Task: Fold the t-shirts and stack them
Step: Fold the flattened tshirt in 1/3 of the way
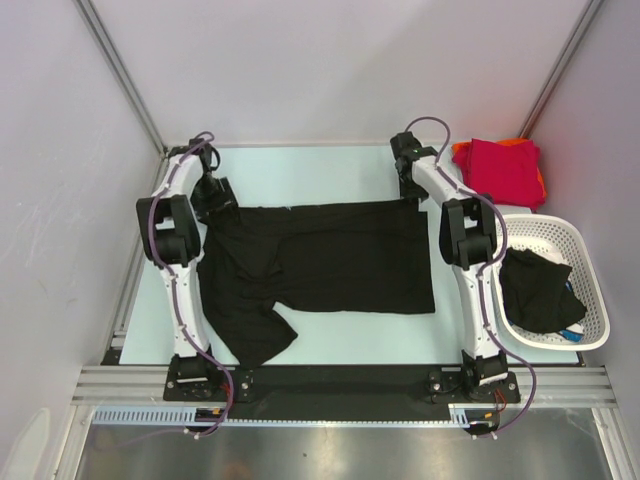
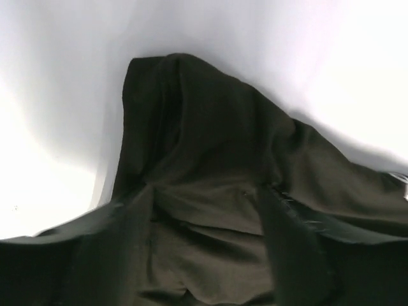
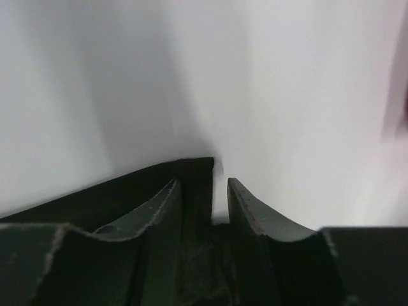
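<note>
A black t-shirt lies spread across the table, with one sleeve trailing toward the near left. My left gripper is down at its far left corner. In the left wrist view this gripper stands open, its fingers wide apart, and bunched black cloth lies loose between and beyond them. My right gripper is at the shirt's far right corner. It is open, with the cloth's corner lying against the left finger and a gap to the right finger. A crimson red t-shirt lies folded on an orange one at the far right.
A white lattice basket stands at the right edge and holds another crumpled black garment. White walls close in the pale table on the left, back and right. Both arm bases sit at the near edge.
</note>
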Controlling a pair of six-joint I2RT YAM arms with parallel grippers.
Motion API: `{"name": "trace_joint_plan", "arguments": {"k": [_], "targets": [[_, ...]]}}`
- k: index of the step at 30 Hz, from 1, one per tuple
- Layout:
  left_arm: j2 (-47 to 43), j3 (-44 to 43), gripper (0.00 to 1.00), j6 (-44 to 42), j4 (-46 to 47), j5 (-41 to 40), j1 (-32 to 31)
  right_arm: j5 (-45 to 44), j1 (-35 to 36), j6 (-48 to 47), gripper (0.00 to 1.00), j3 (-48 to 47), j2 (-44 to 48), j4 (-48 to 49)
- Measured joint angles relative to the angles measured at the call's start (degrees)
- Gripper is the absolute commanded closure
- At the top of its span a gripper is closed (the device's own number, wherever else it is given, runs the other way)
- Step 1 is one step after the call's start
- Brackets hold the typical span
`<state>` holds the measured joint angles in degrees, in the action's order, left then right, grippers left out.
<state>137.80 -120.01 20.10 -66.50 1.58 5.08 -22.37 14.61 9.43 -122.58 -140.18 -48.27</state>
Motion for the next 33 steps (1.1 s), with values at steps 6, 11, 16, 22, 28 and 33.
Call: {"name": "trace_joint_plan", "arguments": {"k": [6,11,16,22,28,33], "targets": [[-11.08,8.87,0.19,0.0,5.84,2.34,0.76,-0.09,-0.87,-0.52,0.55,9.51,10.29,3.23],[-30.4,22.1,0.17,-0.96,9.29,4.55,1.29,2.27,-1.42,-0.17,0.52,22.64,33.75,5.75],[-51.89,42.95,0.17,-1.31,10.93,7.34,1.33,6.88,-2.54,3.56,0.52,35.93,58.55,3.65],[-68.15,69.88,0.16,-1.03,10.67,13.81,1.27,14.8,-2.99,10.27,0.52,56.5,72.5,-3.13],[-76.32,83.36,0.16,-0.39,9.35,16.81,0.76,23.98,-3.02,15.85,0.54,73.46,76.15,-7.52],[-77.46,84.26,0.14,1.01,10.25,18.84,-1.66,28.89,-3.63,19.32,0.56,77.57,76.85,-8.46]]}}
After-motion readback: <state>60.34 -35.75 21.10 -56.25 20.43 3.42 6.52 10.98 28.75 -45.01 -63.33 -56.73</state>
